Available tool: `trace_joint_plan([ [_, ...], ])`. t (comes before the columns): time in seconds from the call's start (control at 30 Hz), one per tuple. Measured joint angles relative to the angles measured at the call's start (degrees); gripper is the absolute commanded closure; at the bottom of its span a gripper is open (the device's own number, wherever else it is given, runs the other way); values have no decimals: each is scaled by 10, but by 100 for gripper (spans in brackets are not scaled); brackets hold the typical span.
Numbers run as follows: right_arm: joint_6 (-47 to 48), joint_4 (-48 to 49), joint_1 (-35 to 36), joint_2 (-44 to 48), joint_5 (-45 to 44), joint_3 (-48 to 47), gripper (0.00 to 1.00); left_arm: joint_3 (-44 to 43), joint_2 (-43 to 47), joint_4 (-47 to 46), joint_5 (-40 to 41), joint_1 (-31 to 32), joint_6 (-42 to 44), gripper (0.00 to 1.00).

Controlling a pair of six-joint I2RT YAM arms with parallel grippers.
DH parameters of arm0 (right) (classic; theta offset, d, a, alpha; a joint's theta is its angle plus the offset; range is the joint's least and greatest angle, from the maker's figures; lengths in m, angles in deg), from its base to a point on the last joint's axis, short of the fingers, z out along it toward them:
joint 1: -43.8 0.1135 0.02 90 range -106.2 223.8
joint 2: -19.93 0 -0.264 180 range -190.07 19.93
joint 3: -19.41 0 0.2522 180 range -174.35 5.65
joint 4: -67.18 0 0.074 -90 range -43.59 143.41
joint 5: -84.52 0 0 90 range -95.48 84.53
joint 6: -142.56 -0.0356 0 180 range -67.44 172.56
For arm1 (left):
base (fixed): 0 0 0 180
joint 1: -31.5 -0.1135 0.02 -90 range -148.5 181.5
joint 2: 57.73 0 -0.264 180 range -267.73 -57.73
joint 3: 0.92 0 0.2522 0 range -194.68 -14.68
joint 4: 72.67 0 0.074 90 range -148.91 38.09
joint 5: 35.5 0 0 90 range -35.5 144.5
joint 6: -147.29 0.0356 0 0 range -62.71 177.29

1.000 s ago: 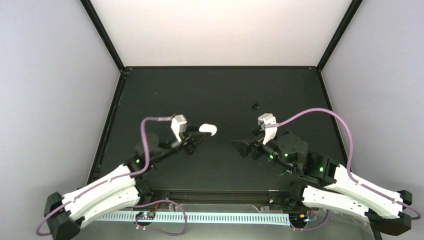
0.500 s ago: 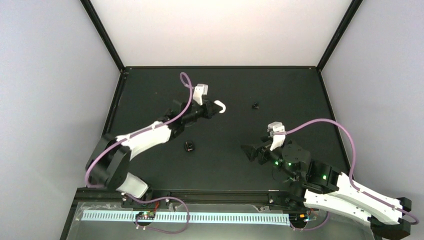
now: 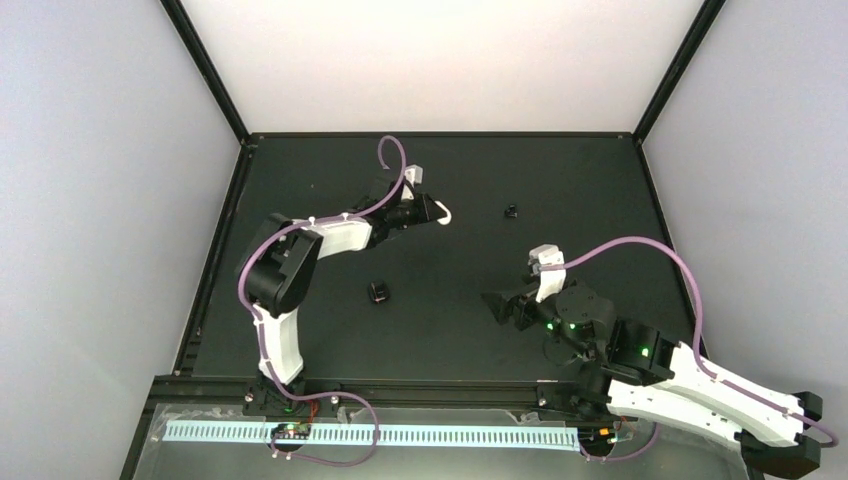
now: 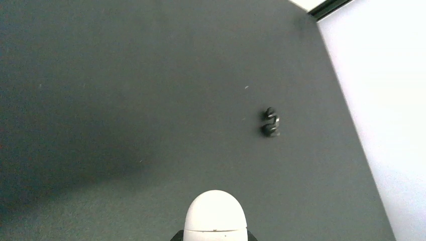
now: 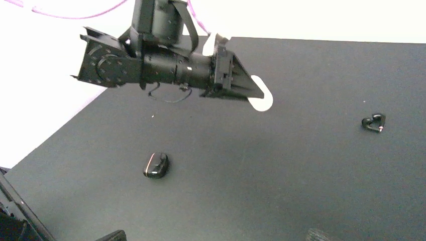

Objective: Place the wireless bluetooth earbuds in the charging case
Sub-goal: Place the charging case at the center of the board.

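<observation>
Slipping is the main risk. The left gripper [image 3: 428, 209] is clamped on only the rear end of the charging case [image 3: 443, 214], and it seems to hold it raised over the bench [image 3: 600, 180], so a fast swing could drop it. The case is a glossy white pebble that sticks out ahead of the fingertips. The right gripper [image 3: 497, 306] has its jaws apart and holds nothing. No white earbuds show in any view.

Glossy plastic charging case [image 4: 216, 215], matt table [image 4: 125, 100]
</observation>
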Motion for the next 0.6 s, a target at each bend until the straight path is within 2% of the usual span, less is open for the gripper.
trace_joint_plan([
  [0.17,11,-19,0,0,-6,-23,6,-11,-37,21,4,0,-9,98],
  [0.43,29,-30,0,-9,-16,-53,6,-33,-64,58,24,0,-12,84],
  [0.6,46,-44,0,-19,-29,-71,6,-43,-69,88,37,0,-9,70],
])
